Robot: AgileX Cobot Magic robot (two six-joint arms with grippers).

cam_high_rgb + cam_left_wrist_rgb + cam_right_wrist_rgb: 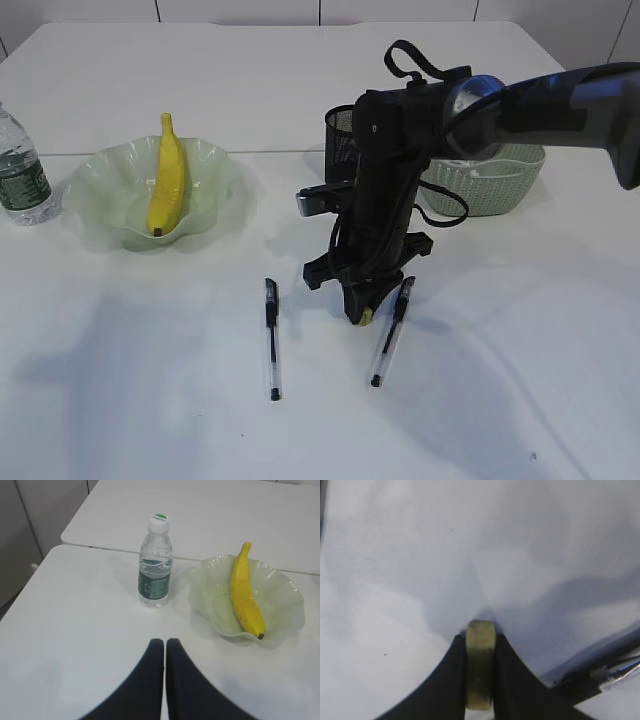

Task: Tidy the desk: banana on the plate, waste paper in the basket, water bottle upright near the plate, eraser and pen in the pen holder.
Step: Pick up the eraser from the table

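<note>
Right pincer [480, 680] of mine is clamped on the eraser [480, 665], down at the tabletop [500, 400] between two pens [272, 340] [390, 335]. My left pincer [165, 680] is closed on nothing. Banana [168, 185] lies in the plate [100, 200], water bottle [20, 170] upright beside it.

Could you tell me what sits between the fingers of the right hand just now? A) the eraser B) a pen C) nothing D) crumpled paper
A: the right wrist view shows the right hand with its fingers closed against the pale yellow eraser, down at the desk.
</note>
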